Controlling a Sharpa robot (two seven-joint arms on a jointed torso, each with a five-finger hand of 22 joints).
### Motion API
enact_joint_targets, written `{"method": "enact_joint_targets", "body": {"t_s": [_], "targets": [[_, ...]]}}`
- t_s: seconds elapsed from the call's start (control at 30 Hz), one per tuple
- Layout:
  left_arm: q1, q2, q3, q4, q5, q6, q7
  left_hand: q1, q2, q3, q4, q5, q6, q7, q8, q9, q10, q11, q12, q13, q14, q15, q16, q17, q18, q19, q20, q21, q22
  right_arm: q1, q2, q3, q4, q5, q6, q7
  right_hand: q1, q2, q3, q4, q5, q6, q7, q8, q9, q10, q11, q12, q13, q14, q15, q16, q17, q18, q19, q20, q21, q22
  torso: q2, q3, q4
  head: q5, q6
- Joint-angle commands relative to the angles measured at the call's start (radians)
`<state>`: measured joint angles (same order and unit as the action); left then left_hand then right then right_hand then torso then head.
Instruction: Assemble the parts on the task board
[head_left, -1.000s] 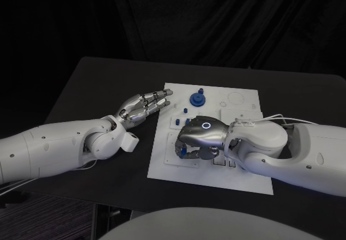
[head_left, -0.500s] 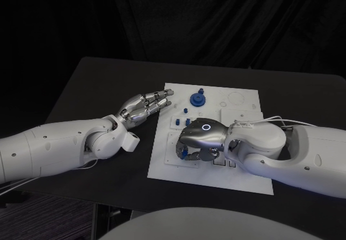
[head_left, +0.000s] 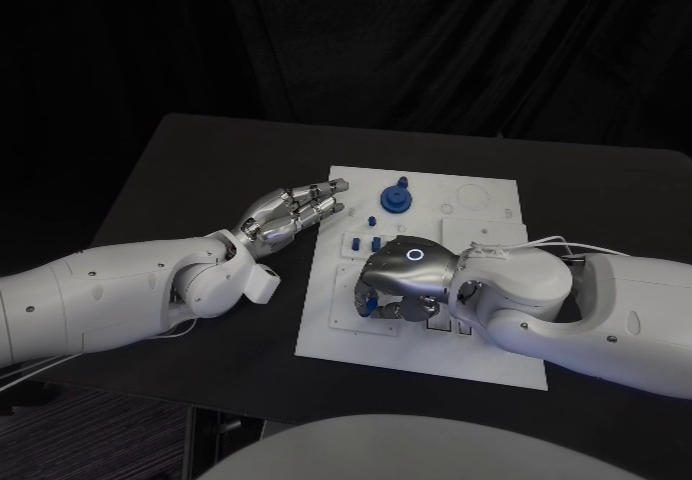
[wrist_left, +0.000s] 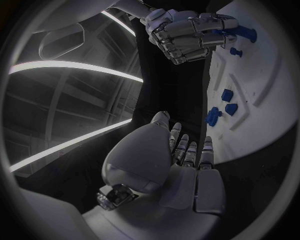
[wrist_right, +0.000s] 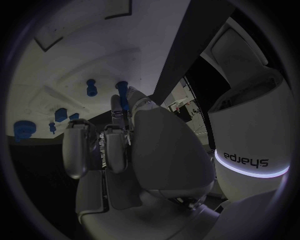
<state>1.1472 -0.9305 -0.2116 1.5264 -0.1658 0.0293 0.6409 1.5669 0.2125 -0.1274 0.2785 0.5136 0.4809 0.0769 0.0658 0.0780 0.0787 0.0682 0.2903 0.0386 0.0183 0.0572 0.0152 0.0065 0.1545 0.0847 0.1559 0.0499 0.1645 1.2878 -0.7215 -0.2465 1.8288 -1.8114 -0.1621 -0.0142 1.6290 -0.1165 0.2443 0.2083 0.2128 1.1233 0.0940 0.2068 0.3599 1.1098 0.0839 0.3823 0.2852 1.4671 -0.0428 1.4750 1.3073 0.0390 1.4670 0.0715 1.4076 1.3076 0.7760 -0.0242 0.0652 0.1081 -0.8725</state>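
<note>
right hand (head_left: 397, 285) fingers curled on blue part (head_left: 369, 301) over task board (head_left: 490, 205); left hand (head_left: 289, 212) fingers extended, empty.

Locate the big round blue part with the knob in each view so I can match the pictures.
Head view: round blue part stands near the task board's far edge.
Left wrist view: round blue part, seen side-on, on the board just beyond the left hand's fingertips.
Right wrist view: round blue part at the board's far end.
Shared landmark: the pair of small blue blocks close by.
</note>
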Motion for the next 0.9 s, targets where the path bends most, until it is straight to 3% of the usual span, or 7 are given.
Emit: {"method": "enact_joint_targets", "body": {"t_s": [0.03,0.6,0.7,0.73,0.8,0.83,0.9], "targets": [[-0.002,0.002,0.001,0.001,-0.001,0.016,0.010,0.011,0.003,0.004,0.000,0.004,-0.004,0.002,0.001,0.000,-0.002,0.005,-0.001,-0.001,0.001,0.010,0.003,0.002,0.010,0.001,0.006,0.003,0.002,-0.003,-0.001,0.000,0.005,-0.044,-0.009,-0.024,0.004,-0.003,0.005,0.000,0.005,0.008,-0.001,-0.001,0.000,0.073,-0.065,0.002,0.004,0.067,-0.005,-0.003,0.138,0.000,0.027,-0.008,-0.004,0.212,0.000,-0.0005,0.0007,0.000,0.000],[-0.003,0.005,0.001,-0.002,-0.001,0.021,0.005,0.011,0.004,0.005,0.000,0.004,-0.005,0.002,0.001,0.000,-0.002,0.005,-0.002,-0.001,0.002,0.011,0.004,0.002,0.010,0.001,0.007,0.003,0.001,-0.003,0.013,0.000,0.003,-0.061,0.030,-0.016,0.002,-0.011,0.007,-0.001,0.013,0.002,0.001,-0.011,0.003,0.071,-0.064,-0.005,0.009,0.065,-0.004,-0.007,0.134,0.001,0.024,-0.009,-0.009,0.210,0.000,-0.0002,-0.0015,0.005,0.000],[-0.003,0.006,0.001,-0.002,-0.001,0.021,0.005,0.011,0.004,0.005,0.000,0.004,-0.005,0.002,0.001,0.000,-0.002,0.005,-0.002,-0.001,0.002,0.011,0.004,0.002,0.010,0.001,0.007,0.003,0.001,-0.003,0.017,0.000,0.000,-0.061,0.027,-0.010,-0.019,-0.014,0.001,0.013,-0.017,-0.043,0.009,-0.044,-0.003,0.055,-0.053,-0.021,0.011,0.062,0.004,-0.014,0.125,0.002,0.020,-0.004,-0.018,0.208,0.000,-0.0006,0.0003,0.004,0.000],[-0.003,0.006,0.001,-0.002,-0.001,0.021,0.005,0.011,0.004,0.005,0.000,0.004,-0.005,0.002,0.001,0.000,-0.002,0.005,-0.002,-0.001,0.002,0.011,0.004,0.002,0.010,0.001,0.007,0.003,0.001,-0.004,0.018,0.000,-0.001,-0.061,0.026,-0.008,-0.044,-0.024,-0.010,0.029,-0.033,-0.091,0.018,-0.072,-0.012,0.040,-0.047,-0.033,0.010,0.059,0.011,-0.022,0.117,0.004,0.016,0.001,-0.028,0.205,0.000,-0.0007,0.0005,0.004,0.000],[-0.003,0.007,0.001,-0.002,-0.001,0.021,0.005,0.012,0.004,0.007,0.000,0.003,-0.005,0.002,0.001,0.000,-0.003,0.005,-0.002,-0.001,0.002,0.012,0.003,0.002,0.010,0.001,0.007,0.004,0.002,-0.005,0.019,0.000,-0.001,-0.061,0.022,-0.006,-0.053,-0.029,-0.015,0.034,-0.040,-0.114,0.016,-0.086,-0.015,0.032,-0.047,-0.039,0.011,0.058,0.010,-0.025,0.114,0.006,0.013,0.003,-0.035,0.203,0.000,-0.0010,0.0005,0.004,0.000],[-0.003,0.007,0.001,-0.002,-0.001,0.021,0.005,0.012,0.004,0.007,0.000,0.003,-0.005,0.002,0.001,0.000,-0.003,0.005,-0.002,-0.001,0.002,0.012,0.003,0.002,0.010,0.001,0.007,0.004,0.002,-0.006,0.019,0.000,-0.001,-0.061,0.021,-0.006,-0.072,-0.039,-0.025,0.046,-0.054,-0.165,0.001,-0.113,-0.022,0.013,-0.045,-0.051,0.011,0.056,0.011,-0.029,0.108,0.007,0.011,0.004,-0.039,0.201,0.000,-0.0010,0.0005,0.004,0.000],[-0.003,0.007,0.001,-0.003,-0.001,0.021,0.005,0.012,0.004,0.007,0.000,0.003,-0.005,0.002,0.001,0.000,-0.003,0.005,-0.002,-0.001,0.002,0.012,0.003,0.002,0.010,0.001,0.007,0.004,0.002,-0.007,0.020,0.000,-0.002,-0.055,0.021,-0.009,-0.096,-0.049,-0.041,0.061,-0.085,-0.220,-0.024,-0.139,-0.030,-0.020,-0.035,-0.068,0.010,0.054,0.009,-0.034,0.103,0.009,0.009,0.003,-0.045,0.200,0.000,-0.0011,-0.0001,0.005,0.000]]}}
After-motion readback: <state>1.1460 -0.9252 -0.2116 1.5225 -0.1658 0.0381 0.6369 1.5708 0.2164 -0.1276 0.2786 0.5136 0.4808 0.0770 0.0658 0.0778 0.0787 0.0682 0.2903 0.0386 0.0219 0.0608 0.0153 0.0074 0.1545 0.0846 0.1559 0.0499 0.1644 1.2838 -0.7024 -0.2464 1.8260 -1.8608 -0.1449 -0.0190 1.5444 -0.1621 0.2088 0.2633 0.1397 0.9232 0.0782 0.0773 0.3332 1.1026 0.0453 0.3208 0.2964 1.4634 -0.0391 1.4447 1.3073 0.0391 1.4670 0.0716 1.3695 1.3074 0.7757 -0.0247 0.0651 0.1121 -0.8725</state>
